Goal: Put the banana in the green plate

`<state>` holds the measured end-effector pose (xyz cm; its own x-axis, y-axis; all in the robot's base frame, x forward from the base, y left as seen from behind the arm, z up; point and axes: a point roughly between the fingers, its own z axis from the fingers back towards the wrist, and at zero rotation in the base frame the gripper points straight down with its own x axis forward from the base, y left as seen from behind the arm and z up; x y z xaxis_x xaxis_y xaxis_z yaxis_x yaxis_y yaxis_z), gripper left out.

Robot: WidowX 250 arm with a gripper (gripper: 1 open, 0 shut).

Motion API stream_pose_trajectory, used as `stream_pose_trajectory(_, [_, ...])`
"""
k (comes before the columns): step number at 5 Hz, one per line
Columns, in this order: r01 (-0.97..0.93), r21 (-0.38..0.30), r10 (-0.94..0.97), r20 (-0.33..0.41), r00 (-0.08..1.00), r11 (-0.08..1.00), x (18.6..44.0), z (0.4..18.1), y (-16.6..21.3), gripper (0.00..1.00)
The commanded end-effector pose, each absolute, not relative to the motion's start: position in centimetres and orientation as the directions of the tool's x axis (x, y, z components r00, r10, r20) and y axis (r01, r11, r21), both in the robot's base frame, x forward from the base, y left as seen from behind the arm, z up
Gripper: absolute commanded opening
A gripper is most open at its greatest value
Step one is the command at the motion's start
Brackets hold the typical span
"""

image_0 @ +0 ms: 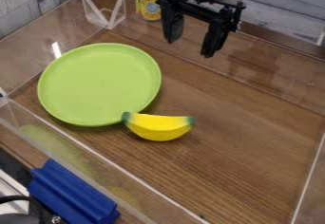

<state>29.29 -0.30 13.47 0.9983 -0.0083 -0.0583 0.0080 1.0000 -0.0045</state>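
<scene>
A lab-style test bench: a wood-grain table (241, 114) fenced by clear acrylic walls (76, 24).

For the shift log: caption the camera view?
Open pincer hangs above table; banana lies beside green plate.

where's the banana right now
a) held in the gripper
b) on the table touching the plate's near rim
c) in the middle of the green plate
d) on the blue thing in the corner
b: the banana lies on the wooden table with one tip against the near rim of the green plate, while the open gripper hangs empty well behind it.
</scene>
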Motion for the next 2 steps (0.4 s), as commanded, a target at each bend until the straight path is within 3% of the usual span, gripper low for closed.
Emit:
stream_pose_trajectory(1, [0.190,-0.012,-0.191,-0.063,0.980,0.982,28.1,13.1,-0.2,1.00])
stream_pose_trajectory(2, [0.403,-0.020,-0.404,-0.060,0.913,0.915,26.4,12.8,-0.2,1.00])
